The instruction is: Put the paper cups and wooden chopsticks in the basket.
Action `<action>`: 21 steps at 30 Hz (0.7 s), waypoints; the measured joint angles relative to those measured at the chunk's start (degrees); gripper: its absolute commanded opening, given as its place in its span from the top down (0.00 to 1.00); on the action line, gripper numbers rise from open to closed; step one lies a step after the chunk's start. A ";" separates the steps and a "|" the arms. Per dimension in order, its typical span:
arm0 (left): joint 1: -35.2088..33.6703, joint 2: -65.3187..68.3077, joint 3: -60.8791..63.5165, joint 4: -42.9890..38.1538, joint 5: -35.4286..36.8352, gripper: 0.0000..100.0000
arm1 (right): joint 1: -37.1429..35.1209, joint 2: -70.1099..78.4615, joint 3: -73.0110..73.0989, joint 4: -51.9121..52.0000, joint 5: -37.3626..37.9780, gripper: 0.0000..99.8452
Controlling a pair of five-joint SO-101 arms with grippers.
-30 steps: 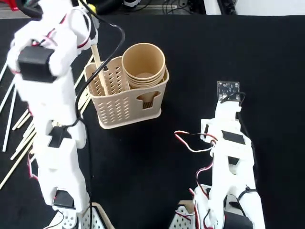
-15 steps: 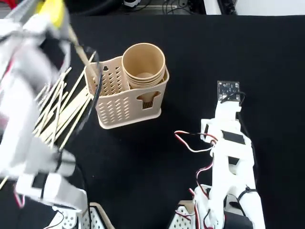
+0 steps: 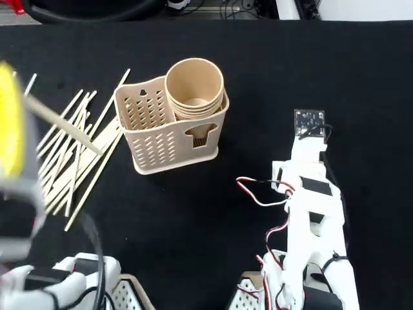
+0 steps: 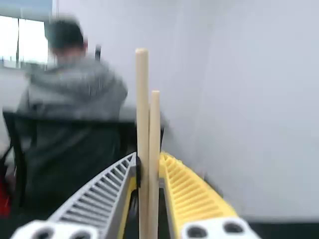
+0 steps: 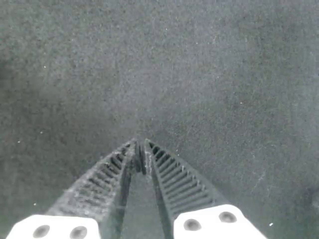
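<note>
A beige slotted basket [image 3: 169, 132] stands on the black cloth, with stacked paper cups [image 3: 194, 87] in its right compartment. Several loose wooden chopsticks [image 3: 72, 158] lie fanned out on the cloth to its left. My left gripper [image 3: 10, 126], a yellow blur at the far left edge, is raised well above the table. It is shut on two chopsticks [image 4: 145, 124], which stick out past its fingertips [image 4: 172, 169] and slant toward the basket [image 3: 68, 126]. The right gripper [image 5: 140, 152] is shut and empty, pointing down at bare cloth right of the basket.
The right arm's white body [image 3: 311, 200] stands at the lower right, with red and white wires beside it. The left arm's base [image 3: 71, 284] sits at the lower left. Black cloth lies open between basket and right arm.
The left arm has swung from above the basket's left compartment out to the far left and upward, taking the chopsticks with it. The right arm has not moved.
</note>
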 measured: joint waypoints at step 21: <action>-0.18 -55.91 82.73 -46.51 -0.70 0.97 | 0.00 0.00 0.00 0.00 0.00 0.98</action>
